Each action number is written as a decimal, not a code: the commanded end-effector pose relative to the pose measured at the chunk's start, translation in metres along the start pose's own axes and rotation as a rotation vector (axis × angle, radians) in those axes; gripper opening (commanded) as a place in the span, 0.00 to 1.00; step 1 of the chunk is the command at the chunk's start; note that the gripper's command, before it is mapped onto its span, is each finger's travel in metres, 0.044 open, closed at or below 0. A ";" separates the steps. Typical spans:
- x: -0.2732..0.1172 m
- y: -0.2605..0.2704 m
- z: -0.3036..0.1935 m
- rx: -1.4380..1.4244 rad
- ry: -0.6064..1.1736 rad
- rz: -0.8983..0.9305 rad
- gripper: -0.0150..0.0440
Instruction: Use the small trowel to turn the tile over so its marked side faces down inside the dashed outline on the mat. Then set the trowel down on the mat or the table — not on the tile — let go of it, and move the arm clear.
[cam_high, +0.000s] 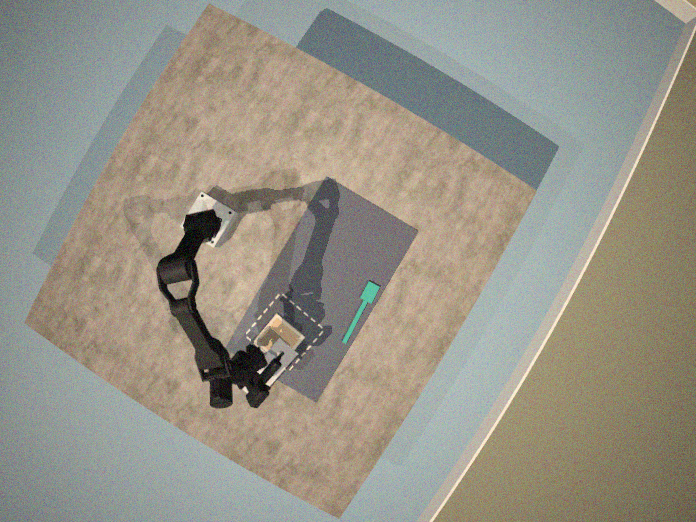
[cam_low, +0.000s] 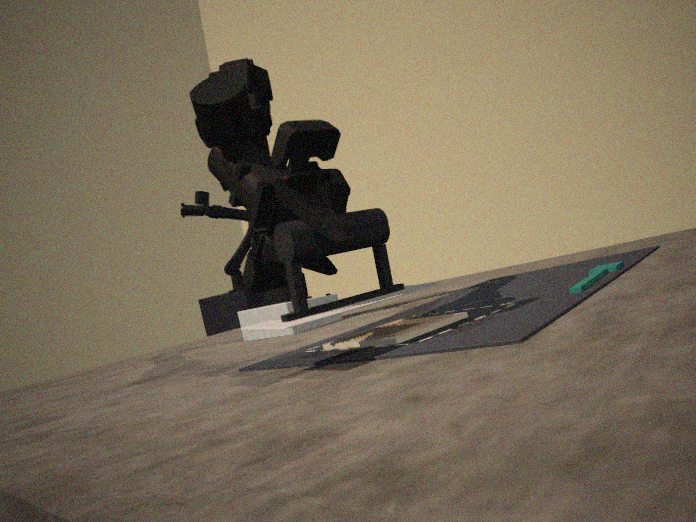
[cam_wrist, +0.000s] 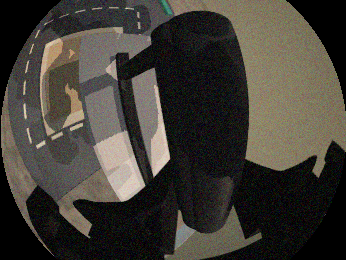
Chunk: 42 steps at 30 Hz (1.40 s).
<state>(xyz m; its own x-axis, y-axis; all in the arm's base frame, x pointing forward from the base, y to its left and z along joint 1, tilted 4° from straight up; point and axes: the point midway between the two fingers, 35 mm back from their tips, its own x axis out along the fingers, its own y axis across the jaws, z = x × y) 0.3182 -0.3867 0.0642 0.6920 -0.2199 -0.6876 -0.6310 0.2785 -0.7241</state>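
Note:
The trowel (cam_high: 285, 355) (cam_low: 368, 228) (cam_wrist: 205, 100) has a flat grey blade and a thick black handle on two posts. My gripper (cam_high: 261, 373) (cam_low: 323, 241) (cam_wrist: 197, 157) is shut on the handle; the fingertips are partly hidden. The square tile (cam_high: 291, 335) (cam_low: 421, 327) (cam_wrist: 54, 52) lies flat, orange-tan face up with a pale edge, inside the dashed outline (cam_high: 281, 294) (cam_wrist: 39, 146). The blade hangs above the mat and covers part of the tile in the top view and wrist views. Shadows fall across the tile; no mark can be made out.
The dark grey mat (cam_high: 376, 230) (cam_low: 505, 331) lies on the tan table (cam_high: 427, 269) (cam_low: 393, 438). A teal spatula-like tool (cam_high: 369, 292) (cam_low: 593, 280) (cam_wrist: 166, 6) lies by the mat's edge. The white arm base (cam_high: 223, 233) (cam_low: 258, 328) stands behind the mat in the exterior view.

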 end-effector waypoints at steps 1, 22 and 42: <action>-0.009 0.009 -0.039 -0.009 0.004 -0.035 0.25; -0.015 0.036 -0.085 -0.012 0.012 -0.070 0.25; 0.006 0.059 -0.085 -0.011 0.012 -0.070 0.25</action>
<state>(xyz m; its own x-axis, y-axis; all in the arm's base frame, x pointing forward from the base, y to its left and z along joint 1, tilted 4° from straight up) 0.2541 -0.4509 0.0136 0.7232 -0.2470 -0.6449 -0.5904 0.2634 -0.7629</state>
